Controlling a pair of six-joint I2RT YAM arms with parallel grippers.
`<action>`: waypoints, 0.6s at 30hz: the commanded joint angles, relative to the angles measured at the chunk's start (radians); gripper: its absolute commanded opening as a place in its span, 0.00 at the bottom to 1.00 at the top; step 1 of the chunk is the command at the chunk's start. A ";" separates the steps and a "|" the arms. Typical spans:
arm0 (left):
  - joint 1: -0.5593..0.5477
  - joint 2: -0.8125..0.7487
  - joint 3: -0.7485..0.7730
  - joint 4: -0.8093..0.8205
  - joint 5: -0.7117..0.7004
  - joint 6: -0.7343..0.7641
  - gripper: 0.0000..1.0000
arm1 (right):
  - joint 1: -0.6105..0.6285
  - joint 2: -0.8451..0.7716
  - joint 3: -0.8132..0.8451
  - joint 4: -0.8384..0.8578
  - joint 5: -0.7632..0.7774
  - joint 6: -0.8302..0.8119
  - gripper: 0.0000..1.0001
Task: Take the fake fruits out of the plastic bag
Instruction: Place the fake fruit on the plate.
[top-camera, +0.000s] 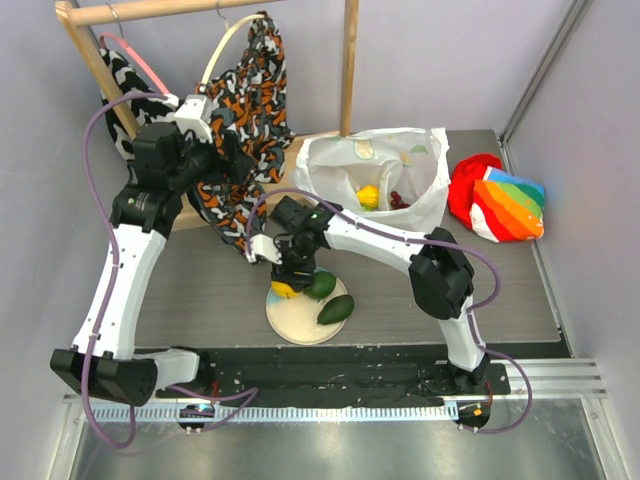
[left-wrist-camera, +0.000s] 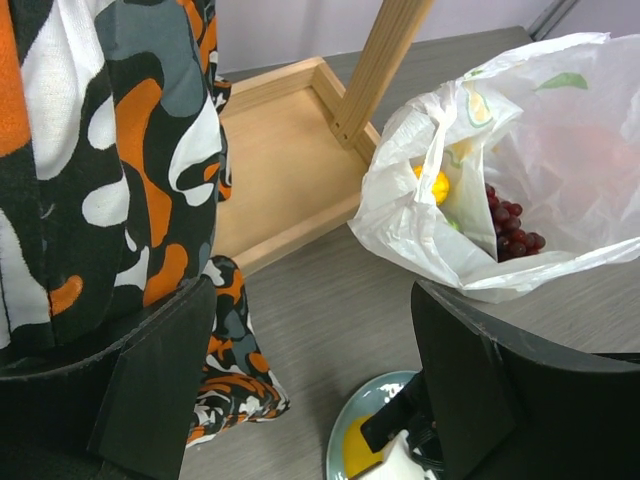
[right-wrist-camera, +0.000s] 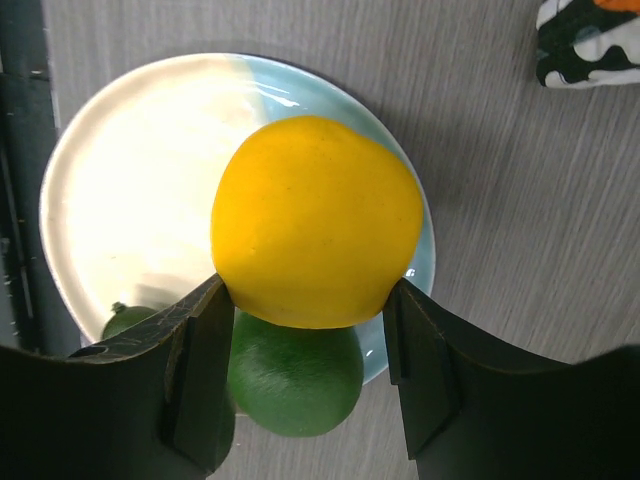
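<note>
Right hand clamps lemon over plate; axis unclear.

Grey wood-grain table; pale lilac walls; wooden garment rack at rear; light seemingly diffuse.

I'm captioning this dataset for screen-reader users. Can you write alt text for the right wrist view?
The right gripper grips a yellow lemon from both sides, just above a blue-and-cream plate. A round green fruit lies at the plate's edge beneath the lemon, with the grey wood-grain table around it.
</note>
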 joint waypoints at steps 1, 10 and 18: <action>0.016 -0.021 0.006 0.051 0.050 -0.028 0.84 | 0.008 0.022 0.003 0.050 0.056 -0.017 0.46; 0.017 0.005 0.016 0.058 0.089 -0.040 0.82 | 0.008 0.029 0.035 0.053 0.053 0.001 0.69; 0.017 0.036 0.033 0.064 0.123 -0.040 0.81 | -0.028 -0.184 -0.004 -0.020 -0.018 0.014 1.00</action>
